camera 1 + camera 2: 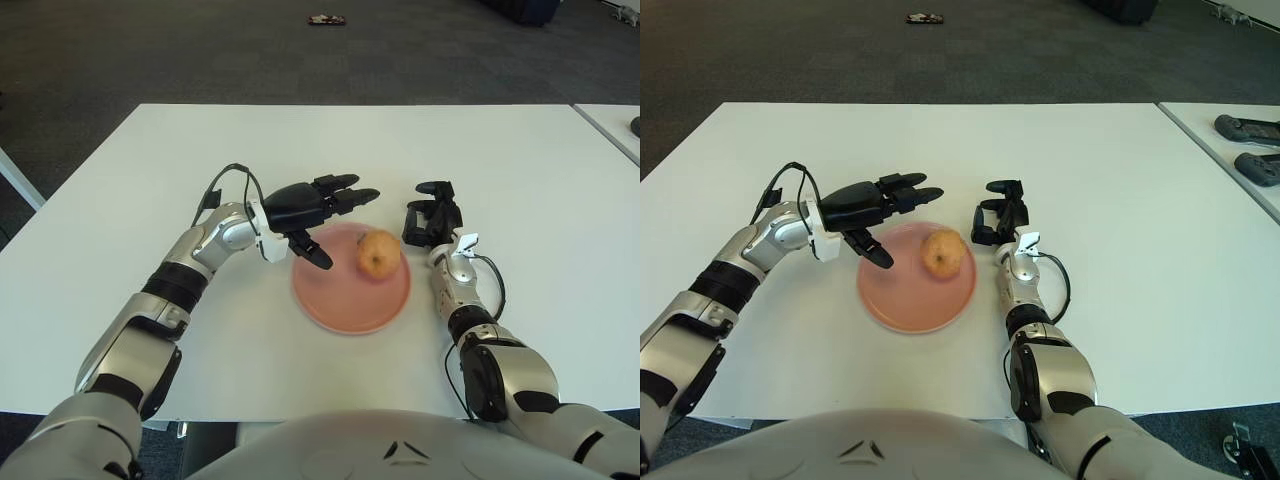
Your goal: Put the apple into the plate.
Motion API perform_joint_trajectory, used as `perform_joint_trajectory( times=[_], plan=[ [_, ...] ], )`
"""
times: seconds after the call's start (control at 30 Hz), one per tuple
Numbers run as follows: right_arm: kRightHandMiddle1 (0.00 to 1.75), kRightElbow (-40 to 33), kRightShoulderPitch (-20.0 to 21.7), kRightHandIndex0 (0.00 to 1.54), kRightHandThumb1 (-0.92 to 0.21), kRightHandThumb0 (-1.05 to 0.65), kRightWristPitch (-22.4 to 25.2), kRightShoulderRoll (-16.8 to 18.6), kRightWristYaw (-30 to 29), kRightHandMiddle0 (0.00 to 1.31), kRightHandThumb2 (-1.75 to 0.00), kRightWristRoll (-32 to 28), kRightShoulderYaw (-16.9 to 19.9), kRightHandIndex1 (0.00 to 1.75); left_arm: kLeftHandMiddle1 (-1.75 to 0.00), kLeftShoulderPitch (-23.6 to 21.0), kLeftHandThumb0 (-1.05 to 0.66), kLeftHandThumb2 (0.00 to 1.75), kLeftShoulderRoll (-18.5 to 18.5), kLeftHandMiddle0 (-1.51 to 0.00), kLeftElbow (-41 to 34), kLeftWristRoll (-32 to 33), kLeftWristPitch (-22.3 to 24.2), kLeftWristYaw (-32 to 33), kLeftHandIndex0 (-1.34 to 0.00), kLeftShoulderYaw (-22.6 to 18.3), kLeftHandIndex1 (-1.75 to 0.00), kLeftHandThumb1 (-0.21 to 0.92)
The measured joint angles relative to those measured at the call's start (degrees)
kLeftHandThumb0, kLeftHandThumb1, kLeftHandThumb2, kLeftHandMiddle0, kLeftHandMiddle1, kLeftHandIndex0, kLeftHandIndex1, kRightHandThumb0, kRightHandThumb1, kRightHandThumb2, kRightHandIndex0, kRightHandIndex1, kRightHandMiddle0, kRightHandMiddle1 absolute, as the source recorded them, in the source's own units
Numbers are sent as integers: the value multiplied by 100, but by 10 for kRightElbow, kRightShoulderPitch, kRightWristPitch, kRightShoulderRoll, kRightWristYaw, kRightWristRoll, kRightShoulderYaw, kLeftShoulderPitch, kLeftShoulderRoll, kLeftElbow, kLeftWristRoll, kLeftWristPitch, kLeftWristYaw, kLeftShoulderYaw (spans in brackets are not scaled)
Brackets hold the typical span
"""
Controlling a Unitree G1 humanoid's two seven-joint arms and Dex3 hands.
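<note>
With the apple (377,254) lying loose near the plate's (340,310) right rim, my left hand (310,210) hangs wide open over its far-left edge and should lift clear without nudging it, my right hand (432,218) idle beside the plate's right rim.
</note>
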State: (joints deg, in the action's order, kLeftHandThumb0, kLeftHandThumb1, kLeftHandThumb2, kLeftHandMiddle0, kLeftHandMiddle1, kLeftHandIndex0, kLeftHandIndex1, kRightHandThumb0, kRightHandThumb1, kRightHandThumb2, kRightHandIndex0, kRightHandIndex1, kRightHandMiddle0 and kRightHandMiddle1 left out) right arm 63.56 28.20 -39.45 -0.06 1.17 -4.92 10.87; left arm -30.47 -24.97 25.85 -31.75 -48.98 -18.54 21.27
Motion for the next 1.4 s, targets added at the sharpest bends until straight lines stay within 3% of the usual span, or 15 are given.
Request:
perform_joint_trajectory(
  times=[0.43,0.67,0.8,0.9,1.07,1.27,1.4],
  plan=[
    [175,1,3,75,-15,53,8,-3,27,91,-152,-6,2,175,0,-1,-105,18,0,0,9,6,0,2,0,-1,0,92],
    [175,1,2,74,-16,53,0,-4,65,92,-151,-15,6,175,0,-3,-100,23,10,0,35,54,14,1,0,-12,0,92],
    [175,1,1,74,-16,53,0,-4,71,93,-151,-14,7,175,0,-4,-94,39,34,0,66,135,28,-6,-1,-37,-1,92],
    [175,1,1,74,-16,53,1,-3,71,94,-151,-14,7,175,0,-4,-88,64,50,0,72,192,43,-14,0,-60,-1,92],
    [175,-1,1,74,-16,53,3,-3,70,94,-151,-14,7,175,0,3,-80,88,71,0,36,294,101,-20,0,-114,0,92],
    [175,-7,-1,74,-16,53,4,-2,69,94,-151,-14,7,175,0,23,-77,106,93,0,-28,307,176,46,-2,-167,-1,92],
    [175,-9,-4,74,-16,53,3,0,70,94,-151,-14,7,175,-2,21,-84,113,111,-5,-1,301,216,113,0,-201,-20,92]
  ],
)
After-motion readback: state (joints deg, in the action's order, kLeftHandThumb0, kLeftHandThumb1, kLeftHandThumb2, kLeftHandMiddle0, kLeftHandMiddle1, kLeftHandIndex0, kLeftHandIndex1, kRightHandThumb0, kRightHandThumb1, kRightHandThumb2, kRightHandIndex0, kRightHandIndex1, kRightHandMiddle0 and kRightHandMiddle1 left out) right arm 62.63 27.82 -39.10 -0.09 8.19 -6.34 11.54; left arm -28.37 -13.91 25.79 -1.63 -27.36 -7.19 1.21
